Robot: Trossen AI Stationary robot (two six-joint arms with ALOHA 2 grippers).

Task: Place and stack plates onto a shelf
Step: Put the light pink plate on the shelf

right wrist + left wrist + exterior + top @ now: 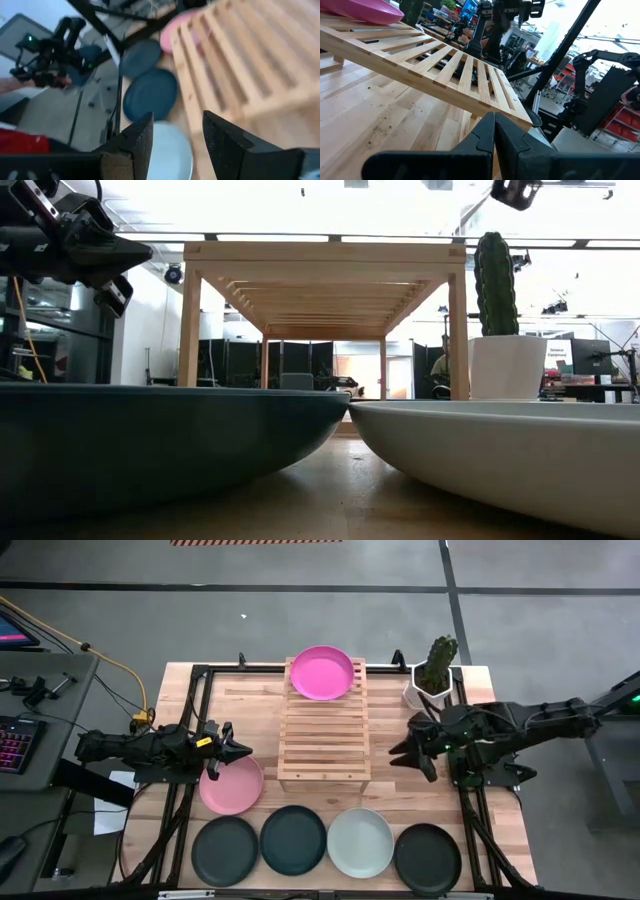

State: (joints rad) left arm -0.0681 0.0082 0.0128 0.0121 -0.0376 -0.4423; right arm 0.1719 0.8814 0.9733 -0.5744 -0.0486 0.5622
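The wooden slat shelf (323, 735) stands on its short legs at the table's middle. One pink plate (322, 672) lies on its far end. A second pink plate (232, 784) lies on the table left of the shelf. Three dark plates (225, 851) (293, 840) (428, 858) and a pale mint-white plate (360, 842) lie in a row along the near edge. My left gripper (242, 751) is shut and empty, raised above the table pink plate's far rim. My right gripper (403, 750) is open and empty, just right of the shelf.
A cactus in a white pot (433, 675) stands at the far right, behind my right arm. Dark frame rails run along the table's left and right sides. Bare planks lie between the shelf and the row of plates.
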